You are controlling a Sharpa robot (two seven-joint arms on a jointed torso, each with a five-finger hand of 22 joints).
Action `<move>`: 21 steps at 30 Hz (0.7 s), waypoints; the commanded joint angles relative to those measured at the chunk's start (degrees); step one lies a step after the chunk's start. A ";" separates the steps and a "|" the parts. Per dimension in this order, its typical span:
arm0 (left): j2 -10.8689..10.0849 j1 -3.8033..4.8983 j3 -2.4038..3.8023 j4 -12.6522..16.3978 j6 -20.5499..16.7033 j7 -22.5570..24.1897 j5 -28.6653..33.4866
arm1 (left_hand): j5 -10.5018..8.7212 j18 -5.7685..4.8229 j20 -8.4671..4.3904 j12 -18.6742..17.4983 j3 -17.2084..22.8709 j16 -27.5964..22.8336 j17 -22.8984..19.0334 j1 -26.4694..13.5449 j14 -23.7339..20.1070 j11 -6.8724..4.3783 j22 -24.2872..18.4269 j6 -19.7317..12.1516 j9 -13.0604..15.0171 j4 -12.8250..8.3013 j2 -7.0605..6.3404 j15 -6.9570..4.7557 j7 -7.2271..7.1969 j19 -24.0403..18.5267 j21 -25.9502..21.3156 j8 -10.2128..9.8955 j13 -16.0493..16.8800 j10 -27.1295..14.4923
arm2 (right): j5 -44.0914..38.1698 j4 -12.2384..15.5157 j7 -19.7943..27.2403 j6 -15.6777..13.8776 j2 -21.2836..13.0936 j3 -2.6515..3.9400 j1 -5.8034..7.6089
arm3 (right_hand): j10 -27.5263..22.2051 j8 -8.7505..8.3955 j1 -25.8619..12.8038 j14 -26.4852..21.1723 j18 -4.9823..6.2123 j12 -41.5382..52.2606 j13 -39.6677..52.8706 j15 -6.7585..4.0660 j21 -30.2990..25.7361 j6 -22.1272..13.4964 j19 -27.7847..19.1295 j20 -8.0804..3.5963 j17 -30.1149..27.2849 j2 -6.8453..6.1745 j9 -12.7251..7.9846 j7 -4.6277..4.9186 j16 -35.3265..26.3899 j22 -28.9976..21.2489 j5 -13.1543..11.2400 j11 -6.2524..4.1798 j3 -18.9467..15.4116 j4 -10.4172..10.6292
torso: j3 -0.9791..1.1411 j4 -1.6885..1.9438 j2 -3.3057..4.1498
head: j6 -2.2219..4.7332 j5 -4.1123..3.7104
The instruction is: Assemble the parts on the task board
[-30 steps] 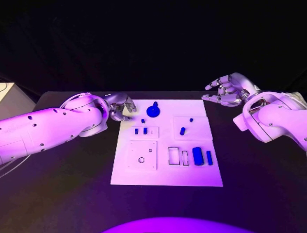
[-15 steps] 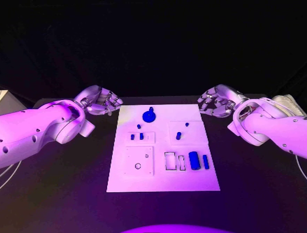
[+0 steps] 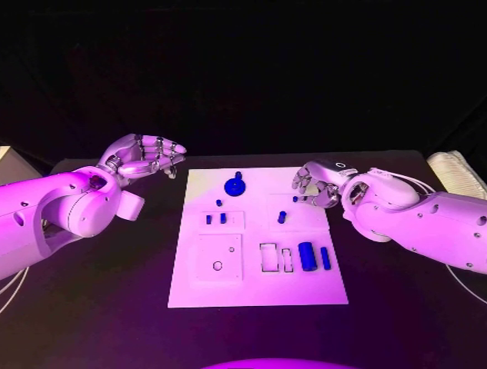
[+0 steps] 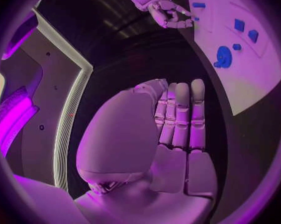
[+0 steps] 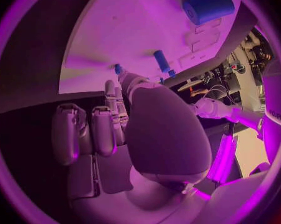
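My right hand (image 3: 318,184) sits over the board's (image 3: 255,288) right edge, upper middle of the head frame, fingers (image 3: 305,181) curled in, nothing in them as far as I see. Left hand (image 3: 145,156) is off the board at upper left, above the dark surface (image 3: 99,307), fingers bent loosely, holding nothing; the left wrist view shows them lying together and straight-ish, empty.

The parts are all on the board. The round blue knob (image 3: 235,185) is at the board's top centre. Two small pegs (image 3: 215,219) lie below it on the left, and a short peg (image 3: 282,217) sits mid right, near my right hand. The fat cylinder (image 3: 306,250) and a thin bar (image 3: 325,257) lie side by side lower right, next to two pale slots (image 3: 275,257).

My handling guess: the pieces look like small rigid plastic, light, smooth, so likely slippery and quick to roll or skid if nudged. They are not fragile. For the short peg I'd pinch across its sides with fingertips, light squeeze. The cylinder I'd take across its middle, round sides, since it will roll. The bar I'd take on its long edges. The knob I'd grip at its narrower top.
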 commanded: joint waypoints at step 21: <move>-0.85 0.01 0.04 2.17 1.92 2.60 4.01 | -0.28 0.76 -0.35 -0.06 -0.07 -0.57 0.17 -0.97 -0.11 0.08 -0.20 -0.75 0.13 -0.75 -0.21 -0.13 0.27 -0.03 -0.64 -0.04 0.09 -0.36 | -9.68 -1.17 -6.15 4.25 2.85 -0.16 -0.90 | 3.14 -0.15 -1.83 2.89 0.83 -2.63 -2.80 -0.50 0.04 2.24 1.89 -0.59 -0.49 0.81 0.77 -0.14 -0.33 8.27 0.28 -0.14 3.33 -1.39 | 0.04 0.01 0.01 | -0.62 -0.13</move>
